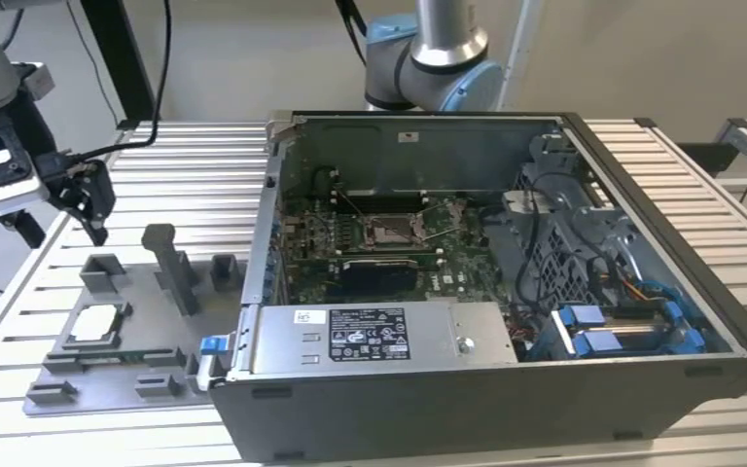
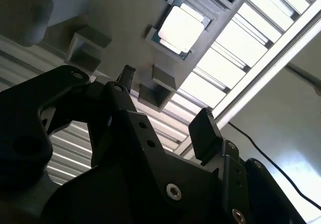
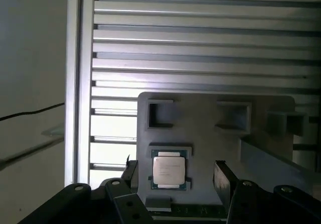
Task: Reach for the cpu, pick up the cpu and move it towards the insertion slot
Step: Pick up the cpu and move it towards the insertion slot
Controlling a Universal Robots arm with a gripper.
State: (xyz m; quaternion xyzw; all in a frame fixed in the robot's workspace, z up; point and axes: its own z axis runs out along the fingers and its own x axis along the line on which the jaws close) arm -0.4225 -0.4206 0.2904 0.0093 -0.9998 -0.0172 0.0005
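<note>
The cpu [image 1: 94,324] is a small silvery square chip lying flat in a recess of the grey fixture plate [image 1: 50,365], at the exterior view's left. In both wrist views the cpu [image 2: 181,22] [image 3: 169,170] lies in that recess, uncovered. My gripper [image 1: 65,233] hangs well above and slightly behind it, open, with nothing between its black fingers [image 2: 203,131] [image 3: 223,176]. The insertion slot [image 1: 387,231] is a square metal-framed socket on the green board inside the open computer case.
The open computer case [image 1: 478,409] fills the middle and right of the slatted metal table [image 1: 192,156]. Upright grey blocks [image 1: 172,268] stand on the fixture plate between the cpu and the case wall. A second arm's base [image 1: 426,58] stands behind the case.
</note>
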